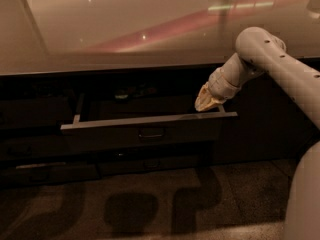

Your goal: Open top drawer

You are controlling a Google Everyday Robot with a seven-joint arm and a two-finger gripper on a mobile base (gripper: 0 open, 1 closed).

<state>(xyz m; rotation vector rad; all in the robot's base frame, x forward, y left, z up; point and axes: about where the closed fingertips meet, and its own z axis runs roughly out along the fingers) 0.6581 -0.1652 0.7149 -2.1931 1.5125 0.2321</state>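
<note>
Dark grey and matte, the top drawer (190, 131) sits just under the front edge of the desk (125, 29) and stands pulled part-way out of the cabinet. Its pale top edge runs as a long line across the middle of the view, and a thin side rail (77, 111) shows at the left end. A small dark loop handle (151, 133) sits at the centre of the front.

The front looks like a stiff, flat panel on slides. It should travel straight with a steady pull and should not flex. The loop handle is the obvious place to take hold. The top lip of the front can also be hooked from behind, though a pull near one end may make the drawer rack on its rails.

The gripper (207, 102), cream-coloured at its tip, is at the right end of that lip, just above and behind the front panel and well apart from the handle. It is pressed together; whether it touches the lip cannot be told from this angle. The white arm (280, 64) reaches in from the right.

A shallower lower drawer (150, 164) lies closed beneath, above a speckled floor (150, 209) crossed by shadows.
</note>
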